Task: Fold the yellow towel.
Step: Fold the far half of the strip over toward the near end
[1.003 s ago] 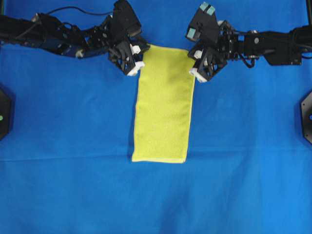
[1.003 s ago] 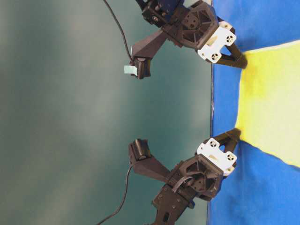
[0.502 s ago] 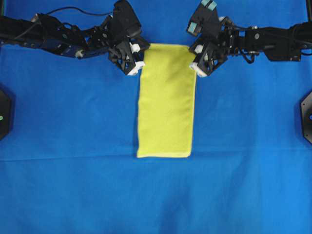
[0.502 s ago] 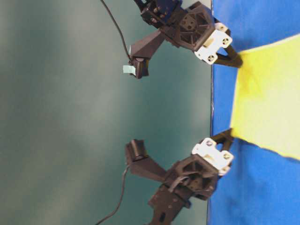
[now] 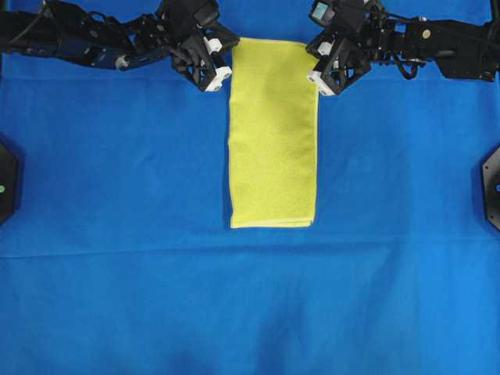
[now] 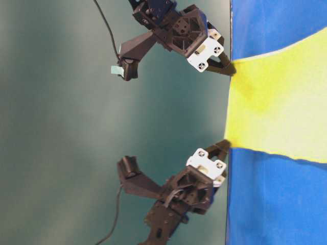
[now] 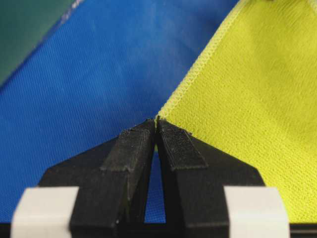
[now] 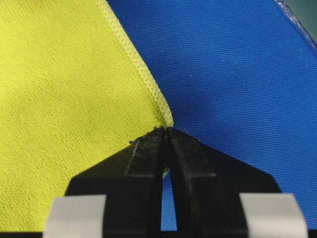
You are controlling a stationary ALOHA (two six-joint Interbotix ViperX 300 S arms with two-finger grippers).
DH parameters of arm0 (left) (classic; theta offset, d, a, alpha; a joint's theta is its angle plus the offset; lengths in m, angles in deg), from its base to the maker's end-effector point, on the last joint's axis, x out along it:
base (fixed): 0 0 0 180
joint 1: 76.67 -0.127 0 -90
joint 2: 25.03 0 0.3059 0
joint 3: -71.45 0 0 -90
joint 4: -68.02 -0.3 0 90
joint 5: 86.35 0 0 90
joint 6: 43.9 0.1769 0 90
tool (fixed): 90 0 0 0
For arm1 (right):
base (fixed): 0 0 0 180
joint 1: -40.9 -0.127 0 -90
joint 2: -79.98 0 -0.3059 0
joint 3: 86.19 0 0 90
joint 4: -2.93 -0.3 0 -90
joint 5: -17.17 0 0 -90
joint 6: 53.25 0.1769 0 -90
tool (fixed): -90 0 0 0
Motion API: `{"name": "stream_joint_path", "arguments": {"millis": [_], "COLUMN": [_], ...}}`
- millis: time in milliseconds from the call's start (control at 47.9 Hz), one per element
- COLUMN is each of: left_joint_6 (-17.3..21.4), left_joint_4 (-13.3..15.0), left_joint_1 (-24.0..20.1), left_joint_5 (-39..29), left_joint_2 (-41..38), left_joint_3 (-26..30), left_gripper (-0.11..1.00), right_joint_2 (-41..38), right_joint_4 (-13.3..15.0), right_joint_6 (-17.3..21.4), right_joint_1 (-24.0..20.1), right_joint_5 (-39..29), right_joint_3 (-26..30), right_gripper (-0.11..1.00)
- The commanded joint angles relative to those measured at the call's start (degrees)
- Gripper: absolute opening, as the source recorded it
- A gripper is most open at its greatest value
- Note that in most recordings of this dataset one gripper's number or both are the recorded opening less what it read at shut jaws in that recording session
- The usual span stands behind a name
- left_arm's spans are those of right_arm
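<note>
The yellow towel lies as a long narrow strip on the blue cloth, reaching from the far edge toward the middle. My left gripper is shut on its far left corner, and the pinched hem shows in the left wrist view. My right gripper is shut on the far right corner, seen in the right wrist view. In the table-level view the towel is stretched taut between both grippers, its far end lifted off the cloth.
A blue cloth covers the whole table. Its far edge runs just behind the grippers, with a green backdrop beyond. Black mounts sit at the left edge and the right edge.
Both grippers have moved toward the far edge, dragging the towel with them. Its near end has slid away from the front and the strip has straightened.
</note>
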Motion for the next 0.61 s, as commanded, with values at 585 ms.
{"name": "stream_joint_path", "arguments": {"millis": [585], "left_joint_6": [0.79], "left_joint_4": [-0.09], "left_joint_1": [19.25], "left_joint_5": [-2.64], "left_joint_2": [19.07], "left_joint_3": [-12.13], "left_gripper": [0.04], "right_joint_2": [19.86], "right_joint_4": [-5.62], "right_joint_6": [0.62], "right_joint_1": [-21.71], "right_joint_5": [-10.63], "right_joint_3": [-7.29], "right_gripper": [0.03]}}
